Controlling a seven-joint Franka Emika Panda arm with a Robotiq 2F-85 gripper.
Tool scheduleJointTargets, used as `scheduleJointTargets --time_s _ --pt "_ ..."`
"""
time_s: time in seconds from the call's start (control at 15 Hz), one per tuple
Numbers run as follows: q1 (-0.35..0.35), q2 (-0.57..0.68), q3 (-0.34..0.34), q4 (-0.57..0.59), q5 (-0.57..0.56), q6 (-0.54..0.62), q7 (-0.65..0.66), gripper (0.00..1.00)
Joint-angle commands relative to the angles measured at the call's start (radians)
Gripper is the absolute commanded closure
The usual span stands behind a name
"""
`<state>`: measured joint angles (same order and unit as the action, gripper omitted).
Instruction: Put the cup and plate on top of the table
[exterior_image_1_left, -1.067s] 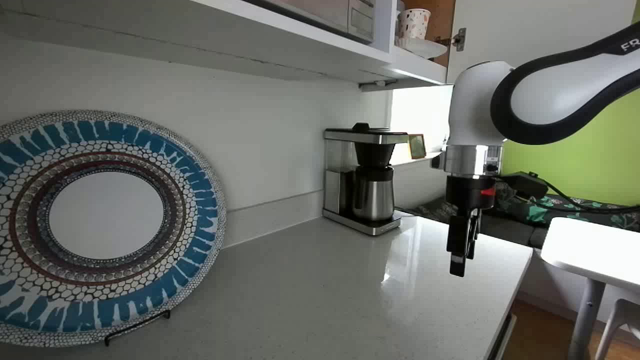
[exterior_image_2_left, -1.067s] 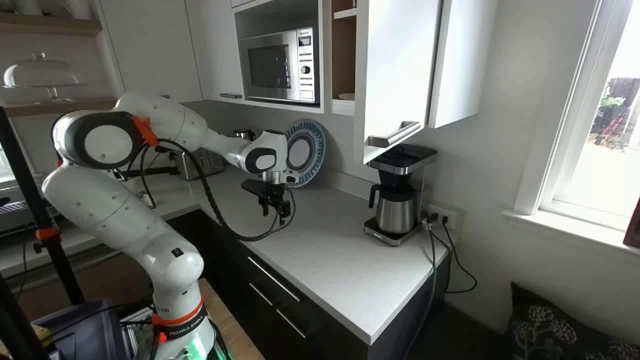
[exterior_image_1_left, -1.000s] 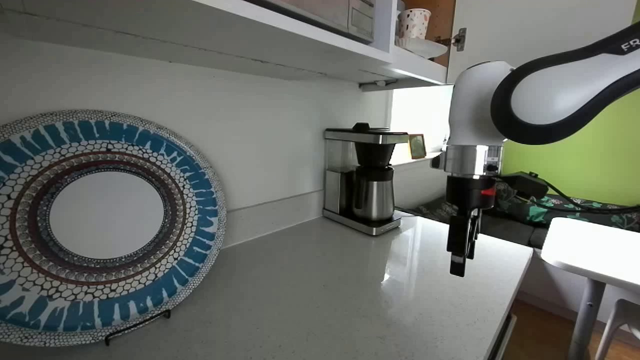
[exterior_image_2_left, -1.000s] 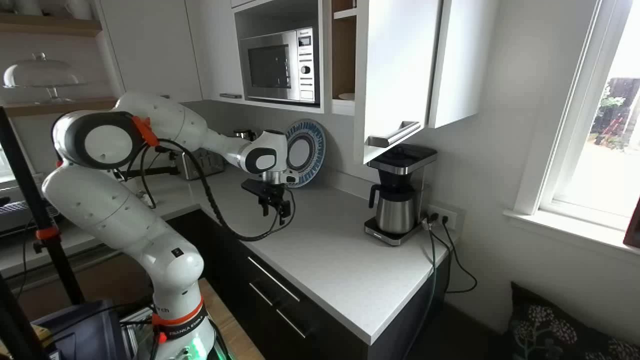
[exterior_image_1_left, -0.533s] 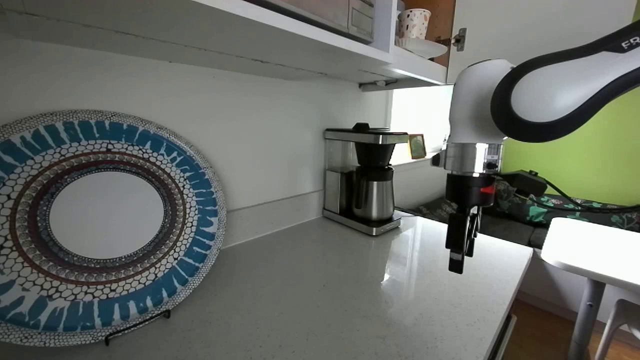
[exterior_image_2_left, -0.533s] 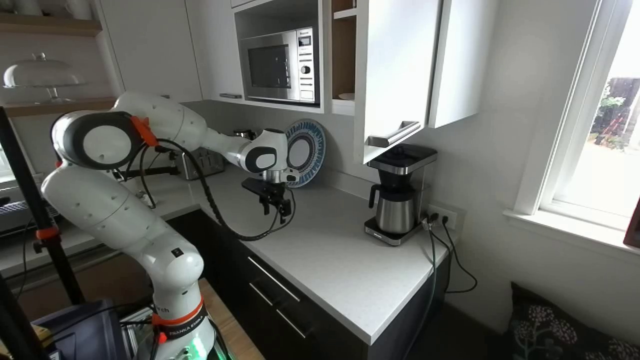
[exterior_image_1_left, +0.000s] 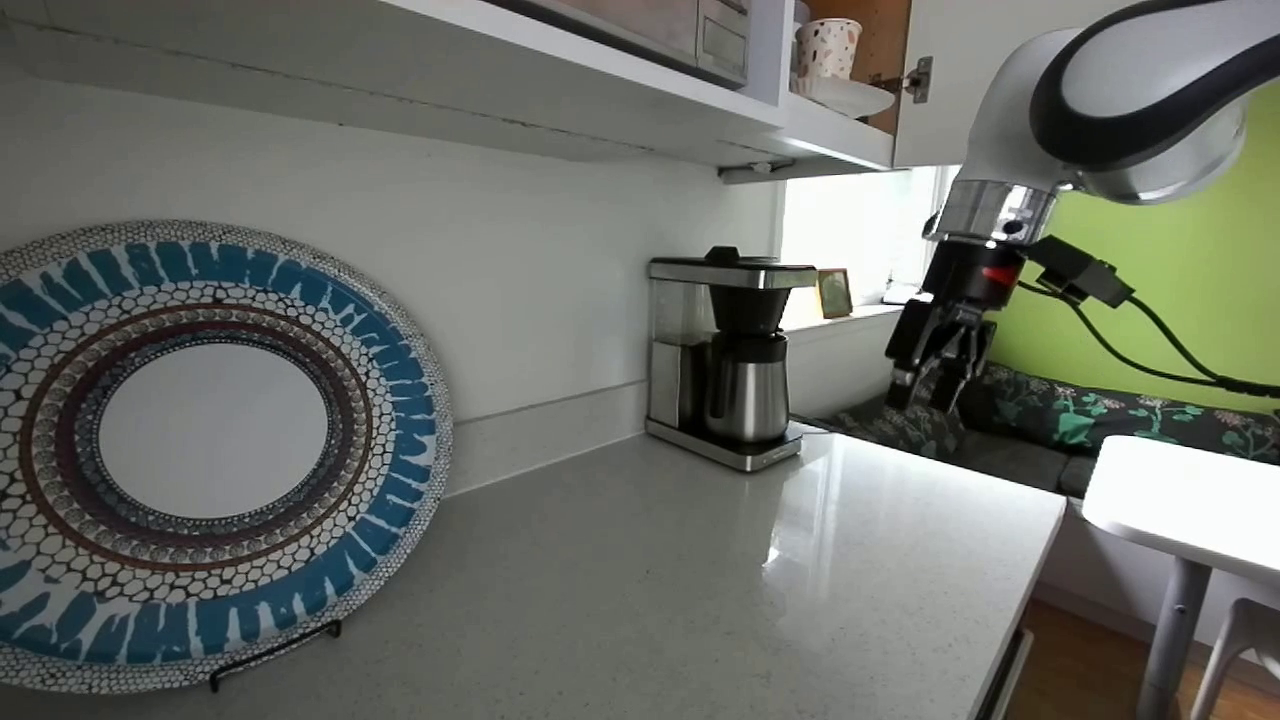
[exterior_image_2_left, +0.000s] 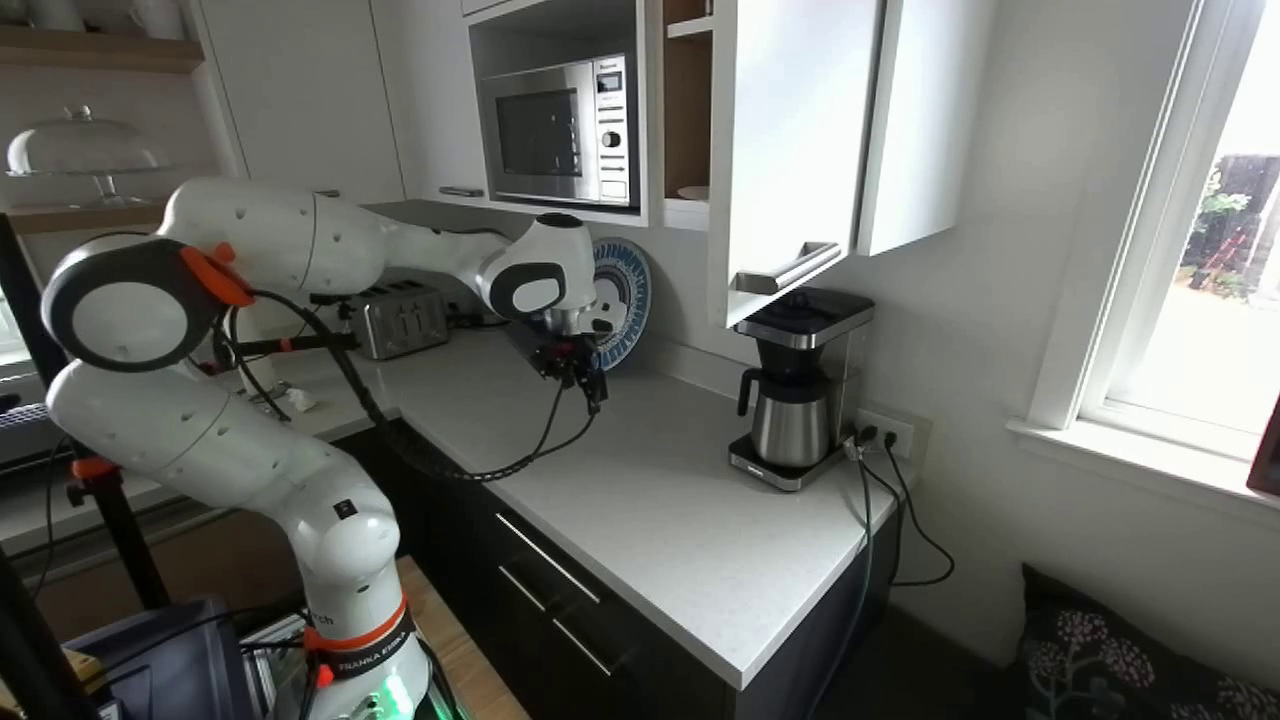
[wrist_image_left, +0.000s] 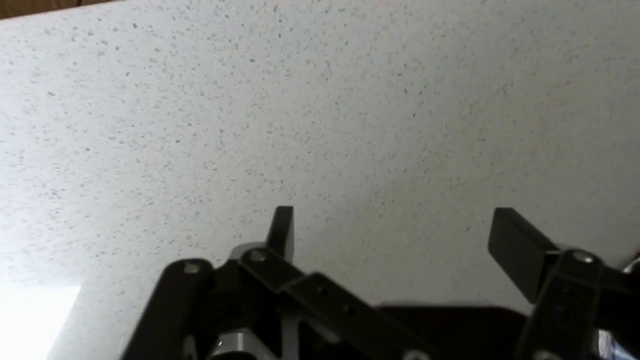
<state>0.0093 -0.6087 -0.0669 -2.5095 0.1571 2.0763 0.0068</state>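
Coffee maker (exterior_image_1_left: 738, 362) right of decorative plate (exterior_image_1_left: 215, 450) (both exterior views) | hand (wrist_image_left: 393, 221) above worktop (exterior_image_1_left: 640, 600) | spread wide, gripping nothing

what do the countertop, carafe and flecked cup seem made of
Countertop: probably polished stone or composite, glossy with grey specks. Carafe: likely stainless steel, satin, with metallic reflections. Cup: perhaps ceramic or plastic; its flecked pale surface leaves that open, finish unclear.

In an exterior view, up in the cupboard (exterior_image_1_left: 884, 42), cup (exterior_image_1_left: 828, 48) on or behind plate (exterior_image_1_left: 848, 97), unclear which. Below, on the counter (exterior_image_1_left: 620, 590), display plate (exterior_image_1_left: 212, 430) front left, coffee maker (exterior_image_1_left: 735, 370) farther back; hand (exterior_image_1_left: 922, 392) above, right of both.
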Motion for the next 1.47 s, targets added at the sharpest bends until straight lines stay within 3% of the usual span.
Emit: scheduleJointTargets --time_s 0.0,0.8,1.2,1.4 --pt "-0.048 -0.053 -0.048 0.024 0.047 -0.029 0.023 0.0" --pt "-0.185 -0.187 -0.114 0.05 0.229 0.115 0.206 0.0" --pt "-0.175 -0.144 -0.109 0.079 0.205 0.087 0.179 0.0" --pt "-0.184 -0.166 -0.144 0.123 0.208 0.065 0.168 0.0"
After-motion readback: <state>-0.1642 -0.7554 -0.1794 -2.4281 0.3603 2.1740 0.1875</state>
